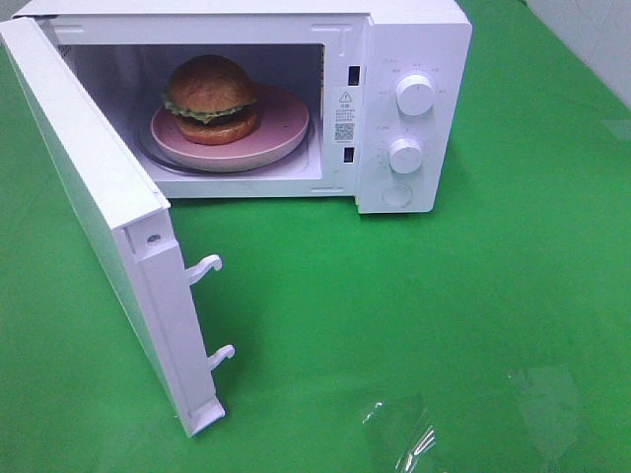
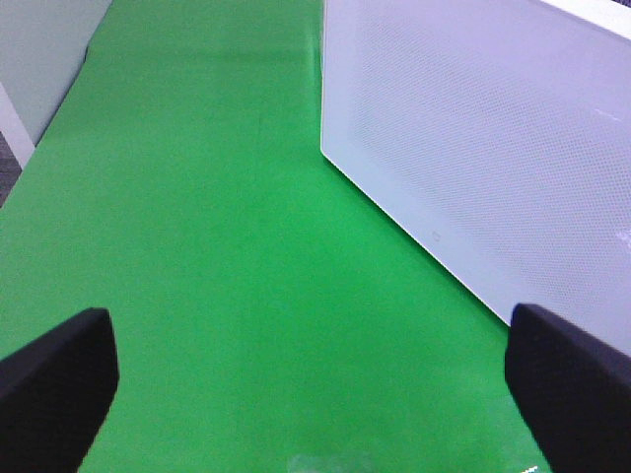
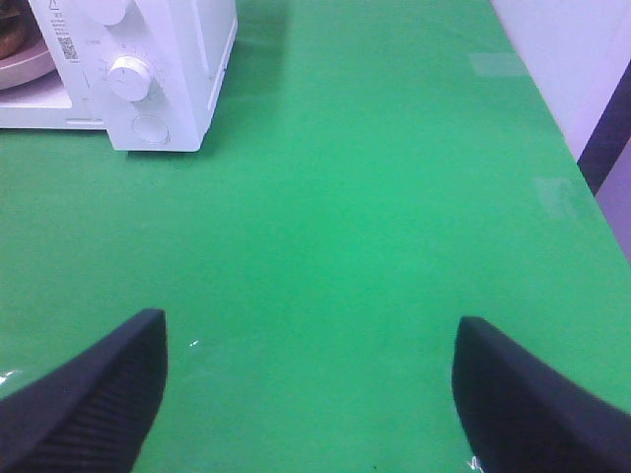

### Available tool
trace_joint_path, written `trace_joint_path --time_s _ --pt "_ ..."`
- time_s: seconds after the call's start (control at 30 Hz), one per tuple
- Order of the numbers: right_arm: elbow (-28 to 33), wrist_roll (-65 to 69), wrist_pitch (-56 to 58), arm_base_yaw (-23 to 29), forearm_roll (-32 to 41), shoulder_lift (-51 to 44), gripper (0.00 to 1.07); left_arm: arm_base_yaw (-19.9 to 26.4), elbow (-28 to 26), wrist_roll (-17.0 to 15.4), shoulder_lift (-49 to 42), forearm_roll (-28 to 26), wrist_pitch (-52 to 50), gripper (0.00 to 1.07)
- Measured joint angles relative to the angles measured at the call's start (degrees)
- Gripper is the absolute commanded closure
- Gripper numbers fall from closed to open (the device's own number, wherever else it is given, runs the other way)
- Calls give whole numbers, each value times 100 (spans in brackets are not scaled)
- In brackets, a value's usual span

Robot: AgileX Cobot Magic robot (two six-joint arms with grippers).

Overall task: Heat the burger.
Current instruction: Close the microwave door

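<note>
Burger [image 1: 210,97]: inside the microwave [image 1: 414,39] cavity at the far left, resting on a pink plate [image 1: 281,123] — loading looks done.
Door [image 1: 89,197]: stands wide open toward the near left, latch hooks exposed.
Left fingers [image 2: 54,379]: spread apart, empty, over the green surface [image 1: 444,315], near the door's outer face.
Right fingers [image 3: 89,394]: spread apart, empty, well apart from the microwave, on its near right.
Step in hand: judged to be closing the door.
Next move: likely a push by the left arm on the door's outer face until the hooks latch — then a turn of a knob [image 1: 405,155] on the right panel, probably by the right arm.
</note>
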Motion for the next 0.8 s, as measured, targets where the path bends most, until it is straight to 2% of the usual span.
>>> trace_joint_path --time_s 0.47,0.57,0.6,0.63,0.67,0.7,0.73,0.77,0.8 --pt "0 0 0 0 0 0 31 0 -6 0 0 0 -17 8" --pt "0 0 0 0 0 0 31 0 -103 -46 0 0 -155 14" --pt "0 0 0 0 0 0 31 0 -172 -92 0 29 -413 20" --pt "0 0 0 0 0 0 31 0 -172 -92 0 29 -413 20" --pt "0 0 0 0 0 0 31 0 -189 -103 0 69 -630 27" --pt "0 0 0 0 0 0 31 0 -189 -103 0 69 -630 27" --pt "0 0 0 0 0 0 31 0 -195 -109 11 103 -756 34" --pt "0 0 0 0 0 0 31 0 -195 -109 11 103 -756 34" --pt "0 0 0 0 0 0 31 0 -201 -115 97 132 -940 43"
